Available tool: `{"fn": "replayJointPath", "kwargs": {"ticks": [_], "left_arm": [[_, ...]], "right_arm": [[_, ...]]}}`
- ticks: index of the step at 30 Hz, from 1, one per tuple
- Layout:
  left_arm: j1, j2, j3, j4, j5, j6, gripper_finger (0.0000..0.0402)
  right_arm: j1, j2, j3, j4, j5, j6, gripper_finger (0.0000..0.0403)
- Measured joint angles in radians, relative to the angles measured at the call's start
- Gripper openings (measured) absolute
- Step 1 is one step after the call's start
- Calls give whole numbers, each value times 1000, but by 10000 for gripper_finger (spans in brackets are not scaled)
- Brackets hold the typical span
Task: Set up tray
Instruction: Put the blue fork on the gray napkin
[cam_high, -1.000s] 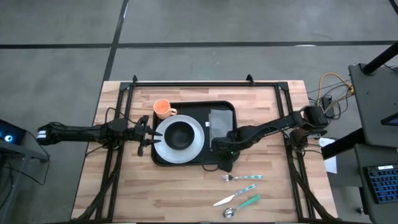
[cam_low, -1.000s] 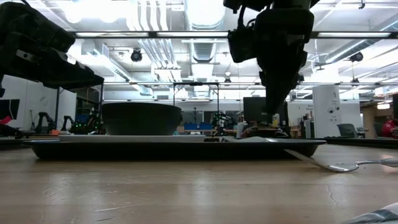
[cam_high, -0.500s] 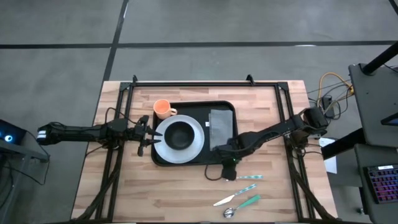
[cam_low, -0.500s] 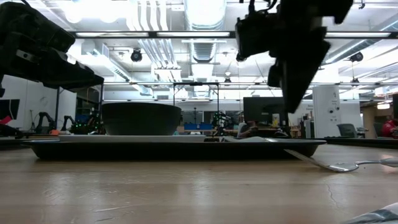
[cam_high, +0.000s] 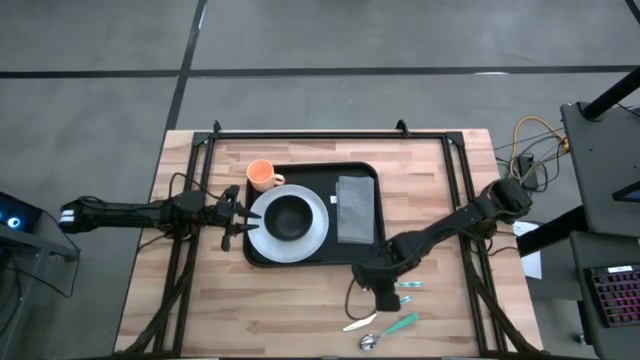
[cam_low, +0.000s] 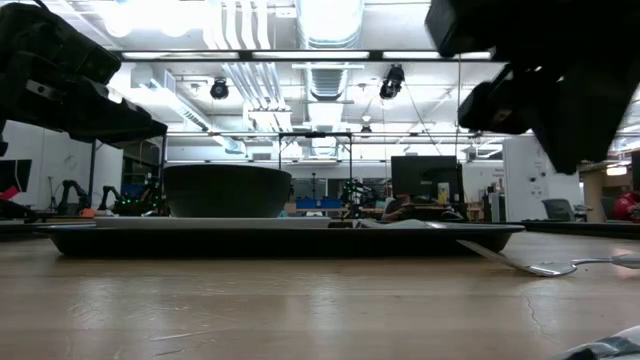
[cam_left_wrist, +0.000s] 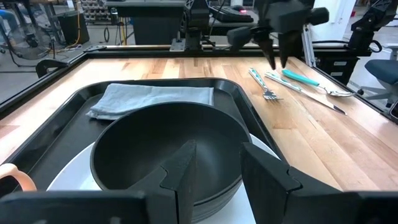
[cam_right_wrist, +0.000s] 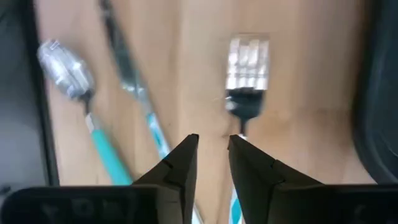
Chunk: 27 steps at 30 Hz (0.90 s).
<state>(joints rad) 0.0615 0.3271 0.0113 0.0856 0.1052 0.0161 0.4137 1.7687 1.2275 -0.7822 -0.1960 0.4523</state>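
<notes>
High view shows the tray (cam_high: 312, 215) lying flat on the wooden surface (cam_high: 200, 310), directly ahead of the left gripper (cam_high: 236, 213) and close beside the right gripper (cam_high: 383, 295). It looks like a stiff moulded plastic piece, light when bare but now loaded, so it would likely be awkward to lift from one side alone; the raised rim is the obvious place for jaws to pinch, ideally at the middle of a long edge or at both short ends together. Its smooth black face is probably slippery, so what it carries could slide if tilted.

The tray is large, black and rectangular with rounded corners. On it sit a white plate (cam_high: 318, 222) carrying a black bowl (cam_high: 290, 216), a grey napkin (cam_high: 354, 208) on the side nearer the right gripper, and an orange cup (cam_high: 262, 176) at one corner.

The left jaws stand partly apart, holding nothing, level with the bowl just in front of them. The right jaws hang over the fork (cam_right_wrist: 246, 78), also narrowly parted and empty, with the knife (cam_right_wrist: 132, 74) and spoon (cam_right_wrist: 67, 68) lying beside it on the surface. The cutlery is thin, rigid and low, so I judge it needs a pinch across the handle.
</notes>
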Motion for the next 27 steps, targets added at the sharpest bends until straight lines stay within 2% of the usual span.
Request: {"fn": "replayJointPath", "kwargs": {"ticks": [4, 13, 16, 21, 27], "left_arm": [[0, 0, -1, 0, 0, 0, 105], [0, 0, -1, 0, 0, 0, 105], [0, 0, 0, 0, 0, 0, 105], [0, 0, 0, 0, 0, 0, 105], [0, 0, 0, 0, 0, 0, 105]], "right_arm": [[8, 0, 2, 0, 1, -57, 113], [31, 0, 2, 1, -31, -10, 185], [69, 0, 3, 1, -29, -4, 190], [130, 0, 3, 1, 59, 38, 182], [113, 0, -17, -61, 80, 174, 169]]}}
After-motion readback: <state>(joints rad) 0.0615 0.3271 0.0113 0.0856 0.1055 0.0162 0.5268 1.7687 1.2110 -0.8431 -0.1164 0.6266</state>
